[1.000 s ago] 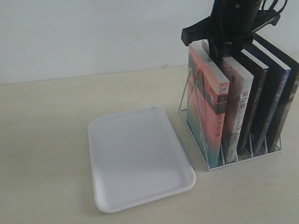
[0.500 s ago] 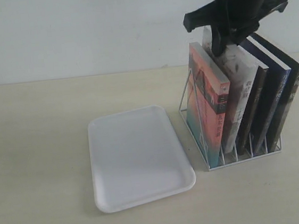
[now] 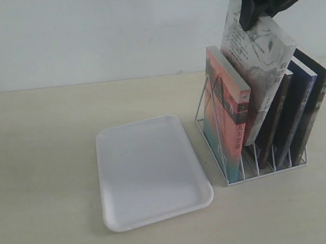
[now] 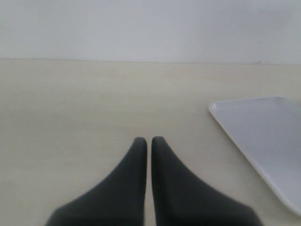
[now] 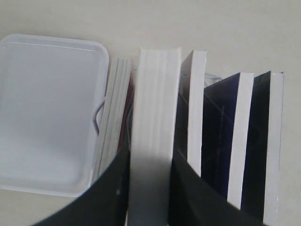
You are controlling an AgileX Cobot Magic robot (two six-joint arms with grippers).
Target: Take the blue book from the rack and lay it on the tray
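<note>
**Right claw is pinching a grey-white book, not the blue one**

The right gripper (image 3: 263, 8) is clamping its fingers on the top edge of a grey-white patterned book (image 3: 259, 59). That book is sitting tilted and higher than its neighbours, with its lower end down between the dividers of the rack (image 3: 267, 174). The blue book (image 3: 297, 113) is standing in its own slot at about four o'clock from the gripped book, between a dark brown-black book (image 3: 278, 116) and a black one (image 3: 316, 106), and nothing is touching it. An orange-pink book (image 3: 229, 109) is filling the slot nearest the tray. The tray (image 3: 150, 170) is lying flat at nine o'clock of the rack, just beside it. The left gripper (image 4: 149, 146) is hovering over the table (image 4: 70, 108) with its fingers pressed together, holding nothing.
</note>
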